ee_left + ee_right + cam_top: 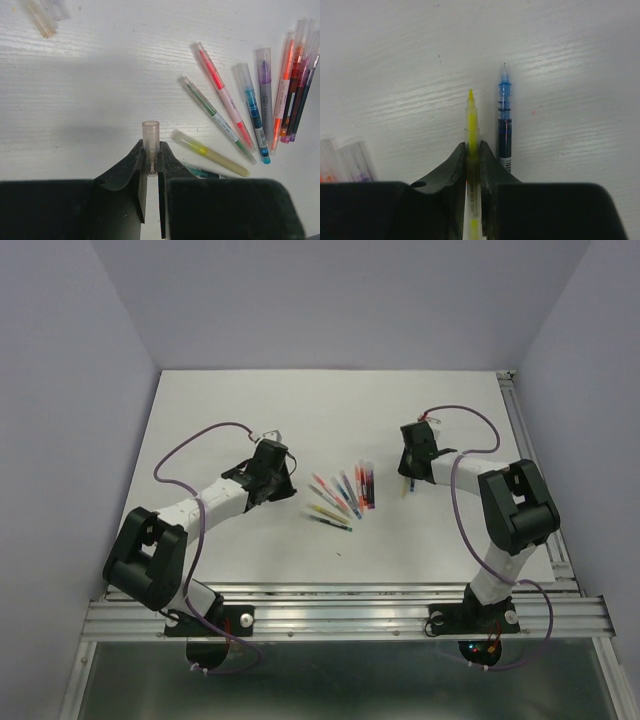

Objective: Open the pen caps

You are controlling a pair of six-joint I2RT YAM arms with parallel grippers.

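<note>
On the white table (300, 410), the left gripper (150, 161) has its black fingers pressed together on a short translucent pale tube, a pen cap (150, 134). The cap stands out past the fingertips with its open end forward, clear of any pen. In the far left corner of the left wrist view lie two more loose caps (41, 19), blurred, one faintly yellow and one clear, well apart from the gripper. To the right of the held cap a fan of thin coloured pens (250, 112) lies on the table: yellow, green, pink, teal, purple, orange and dark magenta, several with a clear cap on one end. In the top view this fan sits between the two arms. Further right, the right gripper (472, 156) pinches a slim yellow pen (471, 117) by its barrel, the bare yellow tip pointing forward out of the fingers. Just beside it, to its right and parallel, a dark blue pen (504, 127) lies on the table with its tip uncovered.
</note>
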